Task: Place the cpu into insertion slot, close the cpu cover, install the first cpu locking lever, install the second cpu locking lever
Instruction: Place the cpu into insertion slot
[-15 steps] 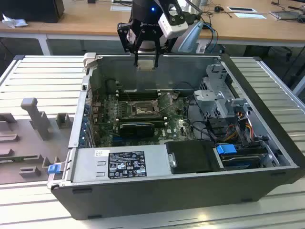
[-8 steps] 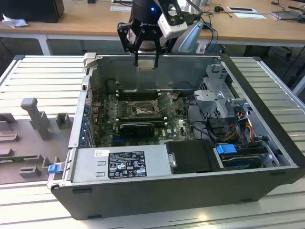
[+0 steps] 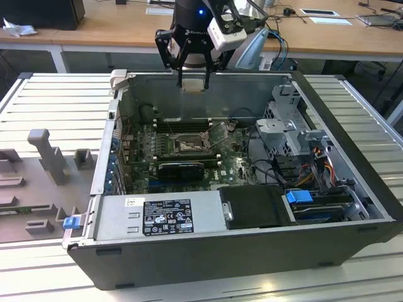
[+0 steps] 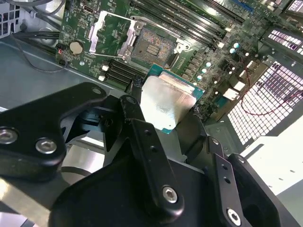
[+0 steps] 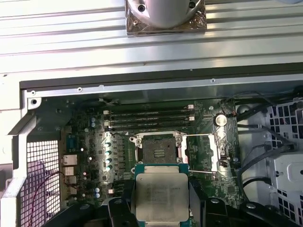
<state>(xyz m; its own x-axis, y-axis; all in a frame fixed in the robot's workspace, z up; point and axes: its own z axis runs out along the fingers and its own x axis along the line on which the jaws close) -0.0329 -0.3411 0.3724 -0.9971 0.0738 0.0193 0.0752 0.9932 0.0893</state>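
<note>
You are working on a ribbed metal table (image 3: 56,94) in an office, with an open computer case (image 3: 220,258) lying across its middle. Nearest the table's front edge is the case's grey power supply (image 3: 157,217). Past that is the green board, where the insertion slot (image 3: 189,145) sits bare with its dark centre exposed. The cpu cover (image 3: 220,133) is swung up and open, just beside the slot on the exterior view's right. Your gripper (image 3: 192,80) hangs high over the inside of the case, clenched on the cpu (image 5: 161,196) by two opposite edges and carrying it flat, metal face up. The slot is well apart from the chip, roughly straight below it. In the first wrist view the chip's sides look roughly square with the slot (image 5: 158,150). Wooden desks (image 3: 94,34) line the room behind.
</note>
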